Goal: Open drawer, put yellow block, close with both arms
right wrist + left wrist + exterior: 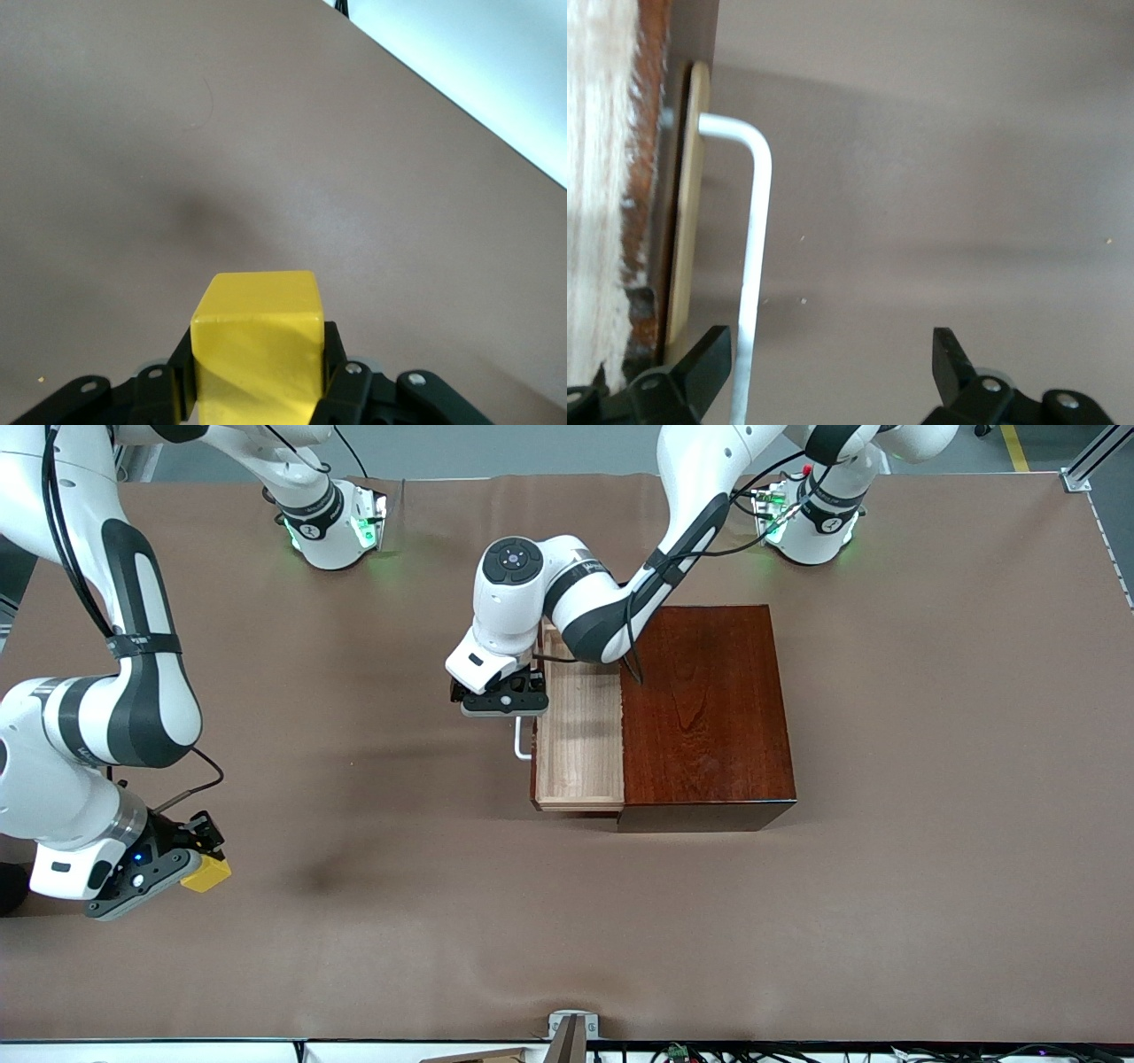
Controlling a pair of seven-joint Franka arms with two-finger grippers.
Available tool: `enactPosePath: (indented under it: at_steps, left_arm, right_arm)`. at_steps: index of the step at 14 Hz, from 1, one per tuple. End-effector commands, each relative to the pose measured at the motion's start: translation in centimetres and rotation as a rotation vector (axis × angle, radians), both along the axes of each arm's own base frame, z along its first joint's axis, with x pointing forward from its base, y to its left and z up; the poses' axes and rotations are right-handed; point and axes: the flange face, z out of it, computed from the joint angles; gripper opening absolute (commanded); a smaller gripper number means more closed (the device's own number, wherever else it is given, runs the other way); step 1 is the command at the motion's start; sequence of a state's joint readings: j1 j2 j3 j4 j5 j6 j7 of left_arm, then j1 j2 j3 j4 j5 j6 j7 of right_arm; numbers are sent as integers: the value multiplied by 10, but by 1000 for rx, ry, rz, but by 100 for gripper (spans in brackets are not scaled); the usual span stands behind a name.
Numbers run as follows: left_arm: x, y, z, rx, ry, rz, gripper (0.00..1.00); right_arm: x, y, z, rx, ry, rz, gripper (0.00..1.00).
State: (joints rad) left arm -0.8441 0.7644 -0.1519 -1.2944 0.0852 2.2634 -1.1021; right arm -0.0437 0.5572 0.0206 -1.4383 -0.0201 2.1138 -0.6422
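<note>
On the table (930, 886) I see the wooden box (704, 708) with its drawer (580, 731) pulled out, tray bare. My left gripper (833, 354) hangs at the white handle (755, 257), fingers (700, 359) apart, the bar passing between them. My right gripper (257, 354) is up over the table toward the right arm's end, well apart from the box, fingers clamped on opposite sides of the yellow block (257, 341).
</note>
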Motion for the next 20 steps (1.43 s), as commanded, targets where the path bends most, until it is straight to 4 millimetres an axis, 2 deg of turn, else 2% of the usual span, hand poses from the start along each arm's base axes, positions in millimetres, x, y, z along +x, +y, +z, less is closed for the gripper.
enactPosePath:
  at_steps: [1, 3, 4, 8, 10, 11, 13, 14, 16, 17, 18, 20]
  left_arm:
    - [12, 11, -1, 41, 41, 39, 100]
    - [8, 15, 2, 77, 64, 35, 100]
    - [6, 16, 18, 81, 70, 35, 100]
    - [5, 31, 107, -2, 89, 77, 100]
    - [8, 47, 159, -72, 120, 118, 100]
    - [16, 68, 184, -81, 144, 145, 100]
    - [20, 106, 233, -68, 155, 169, 100]
    - [21, 130, 262, -56, 154, 184, 100]
    - [27, 180, 306, -31, 134, 187, 100]
    - [30, 205, 319, -8, 128, 134, 100]
    - [40, 234, 324, 24, 140, 85, 100]
    - [66, 303, 337, 68, 121, 13, 100]
  right_arm:
    - [-9, 0, 13, -1, 22, 16, 0]
    - [-11, 3, 16, -1, 34, 21, 0]
    - [-11, 3, 16, 0, 34, 22, 0]
    - [-11, 16, 17, 5, 33, 150, 0]
    - [-11, 21, 19, 5, 31, 165, 0]
    - [-12, 25, 20, 5, 29, 179, 0]
    - [-13, 40, 28, 10, 17, 245, 0]
    - [-13, 48, 30, 15, 13, 264, 0]
    - [-14, 67, 33, 24, 8, 297, 0]
    - [-15, 83, 35, 37, 4, 322, 0]
    - [-17, 102, 36, 52, 2, 348, 0]
    - [-23, 138, 39, 81, -2, 405, 0]
